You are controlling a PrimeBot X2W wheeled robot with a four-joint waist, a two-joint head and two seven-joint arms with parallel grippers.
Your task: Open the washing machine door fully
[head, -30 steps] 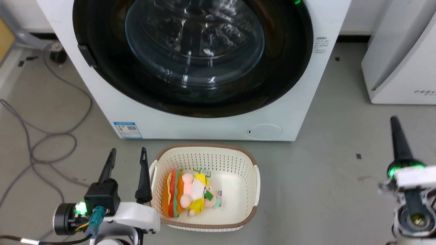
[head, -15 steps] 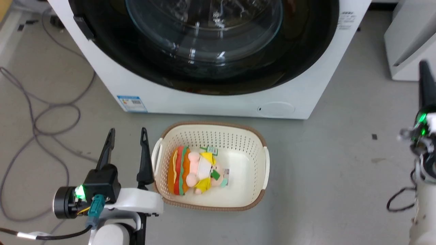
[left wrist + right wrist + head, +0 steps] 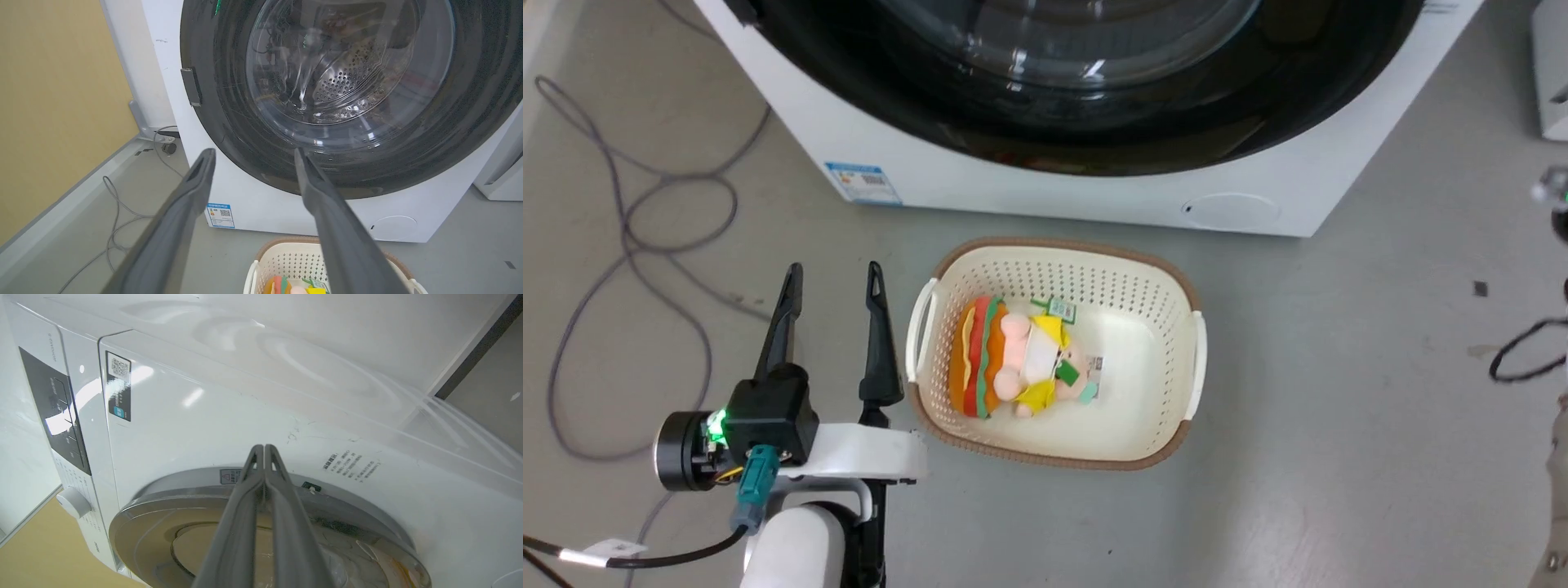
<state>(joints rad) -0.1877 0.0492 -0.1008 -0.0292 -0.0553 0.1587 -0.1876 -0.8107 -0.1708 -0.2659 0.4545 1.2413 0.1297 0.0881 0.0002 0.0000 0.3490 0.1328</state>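
Black glossy washing machine door [image 3: 229,143] stands ajar from the front of the washing machine [image 3: 253,216], not yet swung fully out. Right pincer [image 3: 261,447], clenched on nothing, points straight at the door's right-hand rim from close by, so the right arm is nearer. Left pincer [image 3: 834,268] hangs released, low beside the basket [image 3: 1062,249], with the door up ahead and well apart; likely next is catching the rim edge and pulling outward.

Floor [image 3: 1323,392]: grey, and I see it scuffed in places.
Washing machine [image 3: 1054,196]: stands on it, far side.
Basket [image 3: 1054,243]: near the machine's front, apart.
Cables [image 3: 737,204]: grey loops, my left.
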